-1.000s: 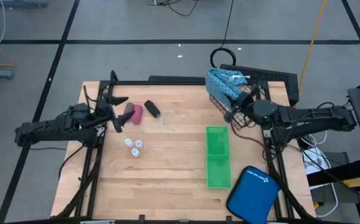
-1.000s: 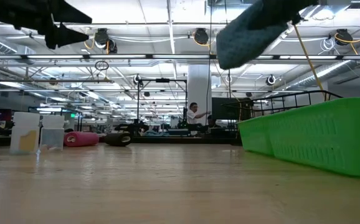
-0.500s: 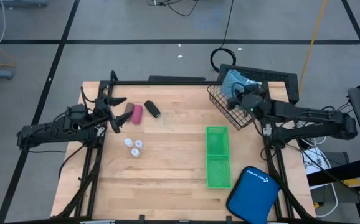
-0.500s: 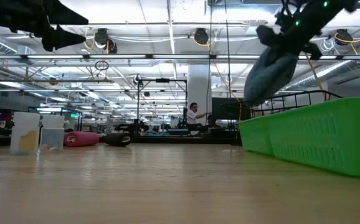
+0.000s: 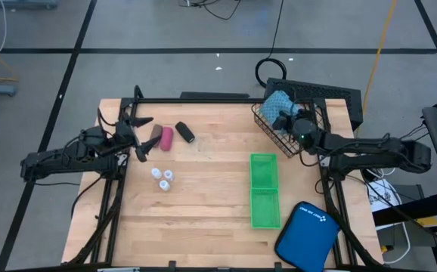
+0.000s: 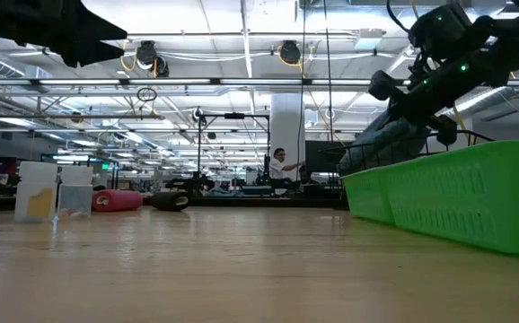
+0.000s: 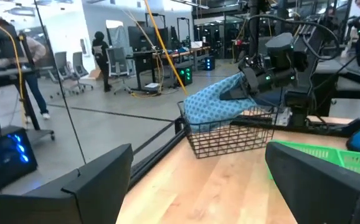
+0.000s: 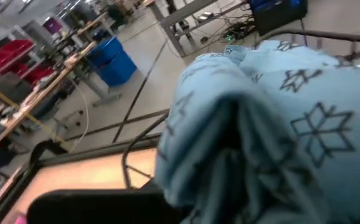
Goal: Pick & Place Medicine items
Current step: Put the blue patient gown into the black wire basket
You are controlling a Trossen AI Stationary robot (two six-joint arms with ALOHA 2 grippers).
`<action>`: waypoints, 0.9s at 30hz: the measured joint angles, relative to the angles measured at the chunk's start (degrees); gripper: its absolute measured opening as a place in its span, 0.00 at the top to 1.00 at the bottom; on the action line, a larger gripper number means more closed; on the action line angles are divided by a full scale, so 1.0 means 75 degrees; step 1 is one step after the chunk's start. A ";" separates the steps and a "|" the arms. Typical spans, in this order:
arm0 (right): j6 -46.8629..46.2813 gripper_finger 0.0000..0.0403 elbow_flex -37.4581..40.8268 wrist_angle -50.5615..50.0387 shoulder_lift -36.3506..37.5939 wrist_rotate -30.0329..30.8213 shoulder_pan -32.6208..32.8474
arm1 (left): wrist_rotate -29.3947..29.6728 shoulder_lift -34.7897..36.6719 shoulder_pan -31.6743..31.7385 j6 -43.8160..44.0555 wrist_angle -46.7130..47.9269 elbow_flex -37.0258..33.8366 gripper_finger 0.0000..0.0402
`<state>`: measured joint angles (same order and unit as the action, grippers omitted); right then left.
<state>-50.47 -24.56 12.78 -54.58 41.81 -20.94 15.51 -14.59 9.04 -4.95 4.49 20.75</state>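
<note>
My right gripper (image 5: 287,119) is shut on the teal-blue pouch (image 5: 277,103), over the black wire basket (image 5: 273,132) at the table's far right corner. The pouch (image 7: 216,104) is at the level of the basket's top rim (image 7: 230,122). At the far left lie a brown roll (image 5: 156,134), a pink roll (image 5: 166,138) and a black roll (image 5: 185,133). Small white bottles (image 5: 162,177) stand nearer on the wood. My left gripper (image 5: 137,137) hovers open just left of the rolls, touching nothing. My right gripper pinches one end of the pouch (image 7: 237,88) between its two fingers, coming from the table's right side and slanting a little downward. The bunched fabric (image 8: 261,124) extends away from the fingers over the basket. Whether its free end rests on the wire I cannot tell.
A long green tray (image 5: 264,190) lies lengthwise right of the table's middle. A smooth blue case (image 5: 307,235) with white marks overhangs the near right corner. Bare wood spreads between the bottles and the tray.
My right gripper has sunk with the pouch from high above the table to the basket's rim, swinging toward the table's far edge and rolling at the wrist. The pouch, which hung high in the low view, now sits at basket level.
</note>
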 joint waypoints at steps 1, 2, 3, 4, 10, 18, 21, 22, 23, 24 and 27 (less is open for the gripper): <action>-0.0084 0.96 0.0026 -0.0018 -0.0001 0.0006 -0.0052 | -0.0003 0.0000 0.0000 -0.0057 0.0001 0.0000 0.06; -0.0134 0.96 0.0039 -0.0045 -0.0001 0.0009 -0.0118 | -0.0001 0.0000 0.0000 -0.0109 0.0003 0.0000 0.06; -0.0156 0.96 0.0041 -0.0049 -0.0001 0.0008 -0.0182 | -0.0001 0.0000 0.0000 -0.0171 0.0000 0.0000 0.06; -0.0156 0.95 0.0041 -0.0040 -0.0001 0.0013 -0.0230 | 0.0000 0.0000 0.0000 -0.0222 0.0001 0.0000 0.06; -0.0149 0.88 0.0041 -0.0029 -0.0001 0.0012 -0.0392 | 0.0000 0.0000 0.0000 -0.0301 0.0000 0.0000 0.08; -0.0220 0.72 0.0041 -0.0395 -0.0001 -0.0004 -0.0465 | 0.0000 0.0000 0.0000 -0.0064 -0.0003 0.0000 0.06; -0.0367 0.67 0.0041 -0.0611 0.0001 -0.0002 -0.0464 | 0.0000 0.0000 0.0000 -0.0087 -0.0001 -0.0003 0.05; -0.0371 0.65 0.0041 -0.0653 0.0001 -0.0002 -0.0462 | 0.0000 0.0000 0.0000 -0.0081 -0.0006 -0.0003 0.05; -0.0347 0.64 0.0041 -0.0653 0.0001 -0.0004 -0.0462 | 0.0000 0.0000 0.0000 -0.0067 -0.0006 -0.0003 0.05; -0.0285 0.62 0.0041 -0.0636 0.0001 -0.0004 -0.0462 | 0.0000 0.0000 0.0000 -0.0064 -0.0003 -0.0003 0.05; 0.0184 0.58 0.0041 -0.0534 0.0030 -0.0005 -0.0462 | 0.0000 0.0000 0.0000 -0.0061 -0.0003 -0.0003 0.07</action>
<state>-49.09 -24.25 8.77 -54.35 41.77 -24.40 15.51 -14.59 9.04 -5.41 4.47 20.73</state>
